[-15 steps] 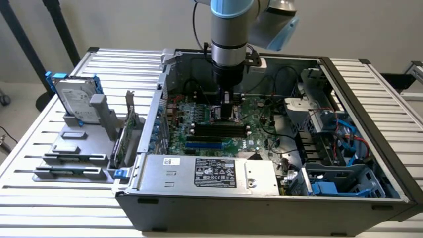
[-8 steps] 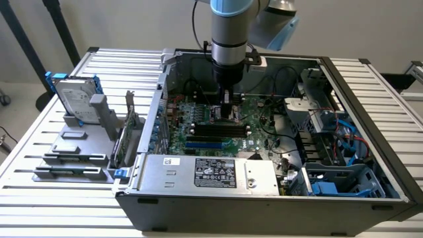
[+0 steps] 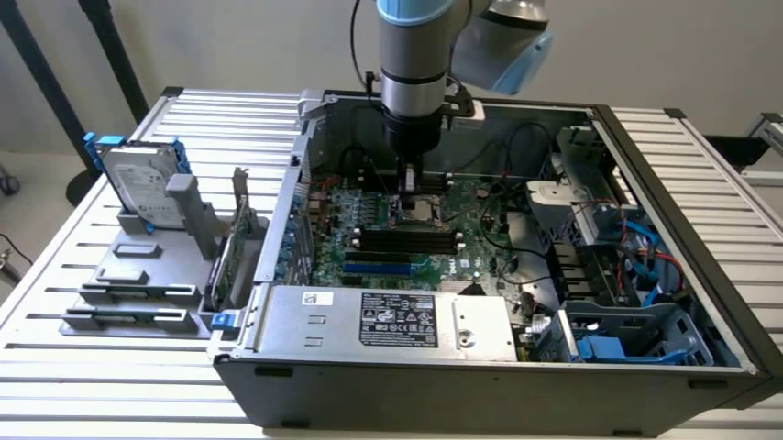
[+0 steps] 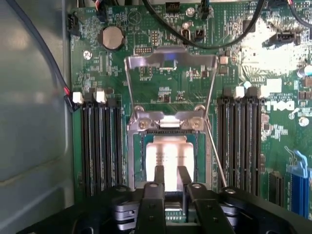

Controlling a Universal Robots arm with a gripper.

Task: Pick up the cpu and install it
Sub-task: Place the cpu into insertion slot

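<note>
The cpu (image 4: 170,152), a flat square chip with a dull silver top, lies in its socket on the green motherboard (image 4: 161,92). The socket's metal hold-down frame (image 4: 170,61) stands swung up and back. My gripper (image 4: 170,171) hangs straight down just over the chip's edge, its two thin black fingers (image 4: 159,174) only a narrow gap apart with nothing between them. In the exterior view the gripper (image 3: 410,194) reaches down into the open computer case (image 3: 685,275), right above the cpu (image 3: 424,214).
Black memory slots (image 4: 100,141) flank the socket on both sides, and a thin lever wire (image 4: 217,156) stands beside it. Cables (image 4: 204,41) loop over the board. Outside the case, a silver hard drive with blue rails (image 3: 141,179) stands in a grey holder (image 3: 135,293). A power supply (image 3: 391,316) fills the case's front.
</note>
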